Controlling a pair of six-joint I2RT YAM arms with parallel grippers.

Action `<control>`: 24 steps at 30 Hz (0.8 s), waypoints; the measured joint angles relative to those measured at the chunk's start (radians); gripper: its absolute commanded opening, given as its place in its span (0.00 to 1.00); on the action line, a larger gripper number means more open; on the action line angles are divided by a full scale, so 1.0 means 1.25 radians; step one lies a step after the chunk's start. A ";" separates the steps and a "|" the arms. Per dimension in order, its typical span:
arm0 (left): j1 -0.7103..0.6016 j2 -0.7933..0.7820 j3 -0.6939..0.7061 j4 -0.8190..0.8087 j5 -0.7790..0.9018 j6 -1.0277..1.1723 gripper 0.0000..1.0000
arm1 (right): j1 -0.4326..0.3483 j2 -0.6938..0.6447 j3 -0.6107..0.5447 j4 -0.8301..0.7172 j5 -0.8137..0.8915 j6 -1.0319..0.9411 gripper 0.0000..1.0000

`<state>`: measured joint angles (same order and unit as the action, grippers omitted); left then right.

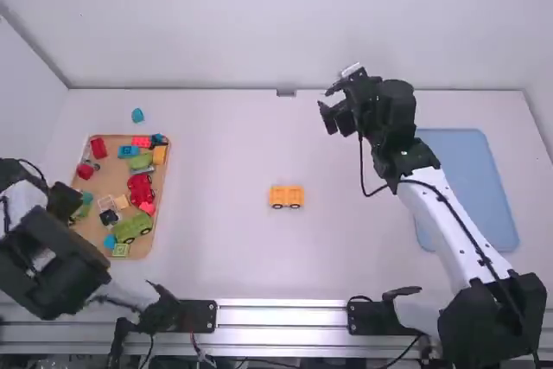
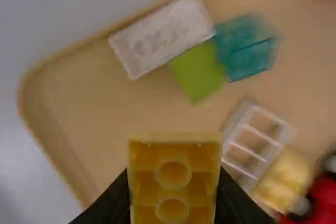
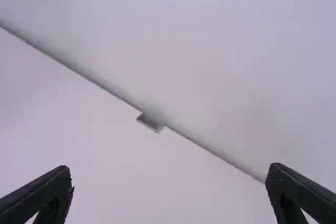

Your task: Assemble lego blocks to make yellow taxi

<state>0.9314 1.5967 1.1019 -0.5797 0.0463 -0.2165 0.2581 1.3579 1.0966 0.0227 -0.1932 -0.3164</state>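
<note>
My left gripper (image 1: pixel 66 202) is over the left edge of the wooden tray (image 1: pixel 104 181). In the left wrist view, the left gripper (image 2: pixel 173 198) is shut on a yellow block (image 2: pixel 173 169), its hollow underside facing the camera. An orange-yellow block piece with dark wheels (image 1: pixel 287 197) stands on the middle of the table. My right gripper (image 1: pixel 328 105), fingers apart with nothing between them, is above the far part of the table; the right wrist view shows the right gripper (image 3: pixel 169 187) wide open toward the back wall.
Loose red, green, blue and yellow blocks crowd the tray, including a green wheeled piece (image 1: pixel 133 227). A small teal block (image 1: pixel 137 115) lies beyond the tray. The blue flat tray (image 1: pixel 471 179) lies at the right, partly behind the right arm.
</note>
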 measured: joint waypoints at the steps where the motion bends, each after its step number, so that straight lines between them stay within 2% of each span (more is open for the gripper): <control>1: -0.016 -0.059 -0.007 0.026 0.033 0.020 0.06 | 0.000 0.000 0.000 0.003 -0.026 0.006 0.98; 5: -0.115 -0.210 -0.056 0.129 0.172 0.096 0.03 | -0.001 0.012 0.000 0.053 -0.121 0.029 0.98; 10: -0.301 -0.281 -0.146 0.268 0.339 0.167 0.02 | -0.016 0.075 0.003 0.145 -0.280 0.074 0.98; 16: -0.518 -0.278 -0.204 0.442 0.566 0.235 0.02 | -0.048 0.188 0.007 0.276 -0.549 0.140 0.98; 24: -0.753 -0.172 -0.205 0.756 0.761 0.258 0.02 | -0.055 0.330 0.115 0.291 -0.879 0.199 0.99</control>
<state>-0.0101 1.3811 0.8459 0.3649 0.9974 0.1055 0.1890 1.7699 1.2407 0.3866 -1.2922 -0.0677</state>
